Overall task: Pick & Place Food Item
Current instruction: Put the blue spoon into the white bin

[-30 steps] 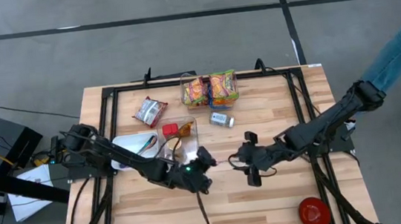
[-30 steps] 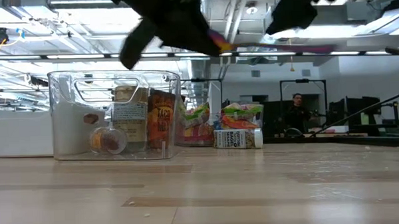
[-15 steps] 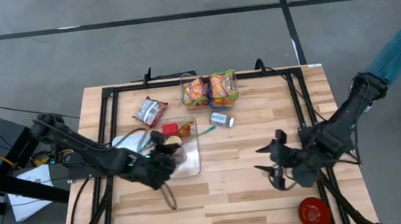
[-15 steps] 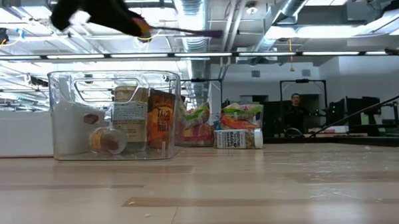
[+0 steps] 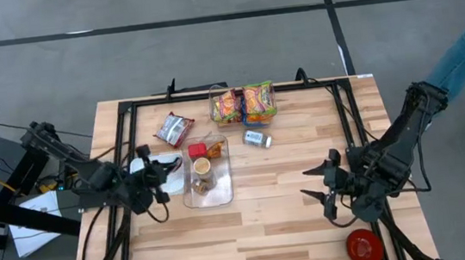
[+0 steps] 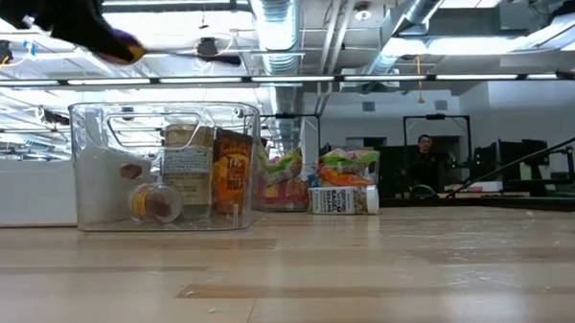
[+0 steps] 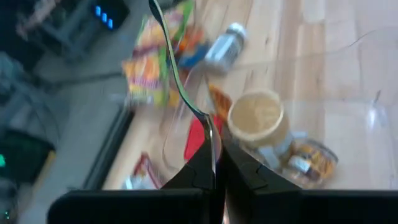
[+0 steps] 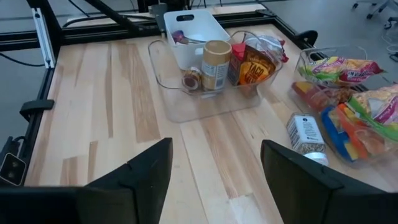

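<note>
My left gripper is raised above the table's left part, beside the clear bin. It is shut on a long thin utensil, which also shows in the low view. The bin stands on the table and holds jars and a taco packet. My right gripper is open and empty over the table's right part; its own wrist view shows it too. Two bright snack packs, a small bottle and a red-silver packet lie on the table farther back. My left gripper pinches the utensil between its two shut fingers at the wider end. The thin stem runs on forward from the fingers, out over the bin. The utensil is lifted clear of the table and the bin.
A white tray lies left of the bin under my left arm. A red bowl sits at the near right corner. A black frame runs around the table. A person's leg shows beyond the right edge.
Both grippers stood close together at the table's middle with the utensil between them. My left gripper has carried the utensil toward the table's left edge, past the bin. My right gripper has drawn back toward the right edge without it.
</note>
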Available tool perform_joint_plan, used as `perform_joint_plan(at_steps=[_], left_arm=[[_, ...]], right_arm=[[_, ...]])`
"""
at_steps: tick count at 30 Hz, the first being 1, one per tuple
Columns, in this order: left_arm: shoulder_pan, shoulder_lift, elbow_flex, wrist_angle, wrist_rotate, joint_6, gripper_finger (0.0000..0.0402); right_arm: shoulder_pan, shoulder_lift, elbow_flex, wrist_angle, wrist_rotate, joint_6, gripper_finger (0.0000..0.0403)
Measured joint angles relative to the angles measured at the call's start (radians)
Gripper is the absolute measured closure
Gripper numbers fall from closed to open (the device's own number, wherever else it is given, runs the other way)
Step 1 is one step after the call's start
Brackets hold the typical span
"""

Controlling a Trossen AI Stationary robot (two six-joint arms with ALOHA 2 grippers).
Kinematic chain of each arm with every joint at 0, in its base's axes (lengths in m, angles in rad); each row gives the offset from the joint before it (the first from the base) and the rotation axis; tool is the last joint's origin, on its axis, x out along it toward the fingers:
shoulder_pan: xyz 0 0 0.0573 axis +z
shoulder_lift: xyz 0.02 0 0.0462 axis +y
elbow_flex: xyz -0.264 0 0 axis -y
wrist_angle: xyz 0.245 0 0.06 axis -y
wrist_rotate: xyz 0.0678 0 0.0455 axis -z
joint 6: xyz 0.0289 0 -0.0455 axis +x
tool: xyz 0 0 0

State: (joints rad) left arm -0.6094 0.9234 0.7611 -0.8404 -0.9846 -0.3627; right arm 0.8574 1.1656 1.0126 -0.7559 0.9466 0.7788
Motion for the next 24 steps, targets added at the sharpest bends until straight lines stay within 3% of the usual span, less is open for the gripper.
perform_joint_plan(at_steps=[7,14,18,24], left_arm=[[0.000,-0.012,-0.002,-0.248,0.078,-0.323,0.0396],[-0.013,-0.007,-0.002,-0.371,0.198,-0.528,0.0396],[-0.094,-0.007,-0.019,-0.477,0.248,-0.705,0.0397],[-0.266,-0.010,-0.038,-0.577,0.265,-0.852,0.0397]], right_arm=[[0.000,0.000,0.000,-0.003,0.000,0.000,0.0165],[0.000,0.000,0.000,-0.003,-0.001,0.001,0.0165],[0.000,0.000,0.000,-0.012,-0.003,0.016,0.0165],[0.000,0.000,0.000,-0.025,-0.003,0.037,0.0165]])
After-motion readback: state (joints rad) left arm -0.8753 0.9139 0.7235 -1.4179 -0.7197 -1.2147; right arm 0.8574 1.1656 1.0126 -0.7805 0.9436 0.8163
